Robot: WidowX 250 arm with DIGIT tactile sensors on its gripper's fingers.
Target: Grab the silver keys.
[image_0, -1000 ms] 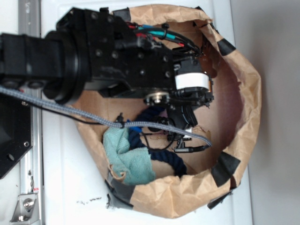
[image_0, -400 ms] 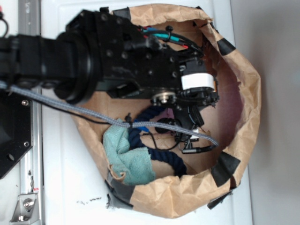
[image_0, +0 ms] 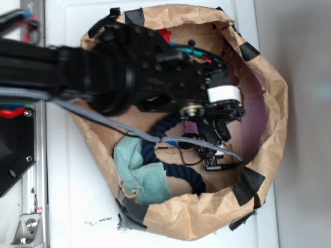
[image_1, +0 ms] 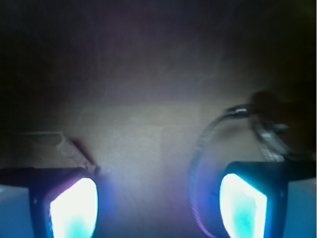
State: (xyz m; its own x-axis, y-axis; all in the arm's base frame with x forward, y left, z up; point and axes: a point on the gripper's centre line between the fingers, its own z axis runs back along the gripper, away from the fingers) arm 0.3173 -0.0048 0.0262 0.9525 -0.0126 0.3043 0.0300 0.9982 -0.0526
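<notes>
Bin: crumpled brown paper bin (image_0: 269, 103) patched with black tape, on a white surface.
Arm: black arm reaches into it.
Rope: dark blue rope (image_0: 181, 173) beside a teal cloth (image_0: 139, 173).
Gripper (image_1: 158, 203): fingers spread apart, holding nothing.
Keys: silver keys (image_1: 247, 129) on a thin wire ring, beyond the right finger (image_1: 242, 206).
</notes>
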